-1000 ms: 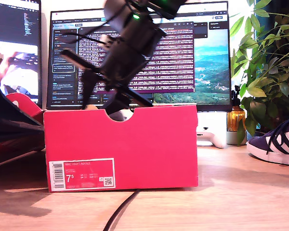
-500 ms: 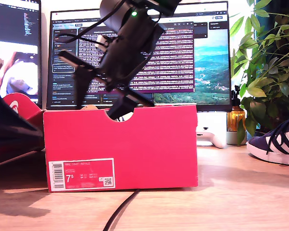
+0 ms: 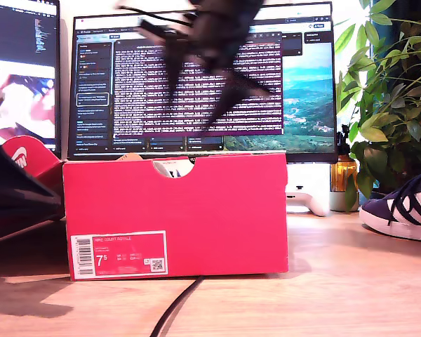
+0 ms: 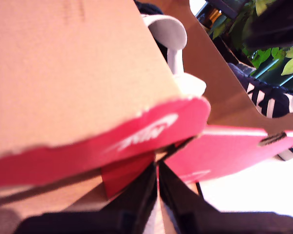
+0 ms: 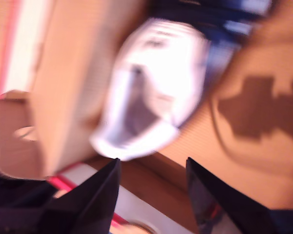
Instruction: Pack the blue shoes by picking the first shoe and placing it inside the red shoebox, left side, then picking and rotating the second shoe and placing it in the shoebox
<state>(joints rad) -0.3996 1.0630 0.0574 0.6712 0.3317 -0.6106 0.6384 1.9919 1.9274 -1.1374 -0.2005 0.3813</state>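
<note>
Shoe point(image 5: 154, 87) in red shoebox point(image 3: 196, 210) | below my second gripper point(image 5: 152, 165) | jaws spread, approx. centred

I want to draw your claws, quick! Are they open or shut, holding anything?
My first gripper: closed; whether it holds anything cannot be told.
My second gripper: open, holding nothing.

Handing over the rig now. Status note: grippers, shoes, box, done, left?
My first gripper: shut on nothing, beside the red shoebox's open lid.
My second gripper: open, empty, above the box's inside.
One blue shoe lies in the box; blur hides which way it points.
Other blue shoe stands on the table at the exterior view's right, outside the box.
Done: one shoe packed. Left: pick, rotate and box the other shoe.
</note>
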